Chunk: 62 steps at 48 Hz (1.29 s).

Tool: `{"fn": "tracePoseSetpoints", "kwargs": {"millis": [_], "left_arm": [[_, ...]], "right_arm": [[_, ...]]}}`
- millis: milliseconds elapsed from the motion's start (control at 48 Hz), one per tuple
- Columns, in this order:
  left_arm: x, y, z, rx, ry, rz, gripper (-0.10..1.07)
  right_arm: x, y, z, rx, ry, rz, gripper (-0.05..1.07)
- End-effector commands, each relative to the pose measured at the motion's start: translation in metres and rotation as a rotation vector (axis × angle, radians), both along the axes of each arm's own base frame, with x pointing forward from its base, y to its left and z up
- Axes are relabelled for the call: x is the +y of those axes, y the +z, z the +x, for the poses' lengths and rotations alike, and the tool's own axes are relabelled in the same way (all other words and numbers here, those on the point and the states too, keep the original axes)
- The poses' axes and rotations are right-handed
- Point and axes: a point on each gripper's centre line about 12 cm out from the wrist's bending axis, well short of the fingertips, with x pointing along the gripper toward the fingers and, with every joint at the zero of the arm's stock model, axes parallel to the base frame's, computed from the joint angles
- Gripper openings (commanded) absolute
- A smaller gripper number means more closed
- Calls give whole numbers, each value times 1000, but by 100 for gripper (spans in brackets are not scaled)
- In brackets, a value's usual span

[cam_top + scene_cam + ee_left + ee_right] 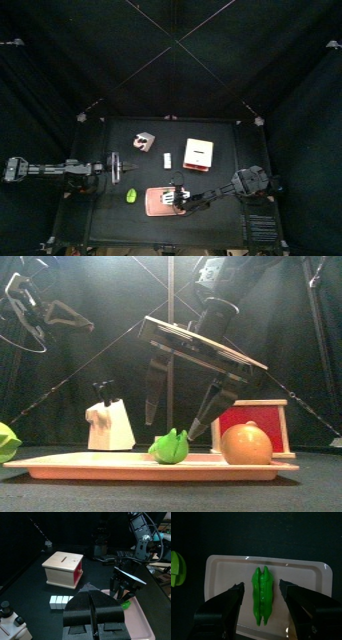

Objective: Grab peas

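Note:
The peas are a bright green pod lying flat in the middle of a pale pink tray. My right gripper is open and hangs just above the pod, one jaw on each side, not touching it. In the front view the peas show end-on on the tray, below the right gripper. From above, the right gripper covers part of the tray. My left gripper is shut and empty, held up high at the table's left side.
A tan wooden box with a red side stands behind the tray. A yellow-orange rounded piece lies on the tray's right end. A second green piece lies just left of the tray. White blocks sit mid-table, and a white object farther back.

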Motion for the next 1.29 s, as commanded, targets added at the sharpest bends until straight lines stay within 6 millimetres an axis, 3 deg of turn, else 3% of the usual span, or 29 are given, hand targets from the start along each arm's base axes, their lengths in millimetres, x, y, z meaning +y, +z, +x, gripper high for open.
{"fn": "tracePoseSetpoints", "kwargs": {"millis": [0, 729, 1125, 1271], "left_arm": [[1, 5, 2, -15, 3, 5, -1], [1, 5, 2, -15, 1, 5, -1], [1, 6, 2, -16, 1, 5, -1], [1, 5, 1, -15, 3, 5, -1]], "right_arm": [[1, 16, 6, -41, 1, 8, 90], [7, -16, 6, 9, 15, 23, 89], [7, -19, 5, 18, 4, 37, 69], [7, -12, 6, 3, 6, 39, 67]]}}
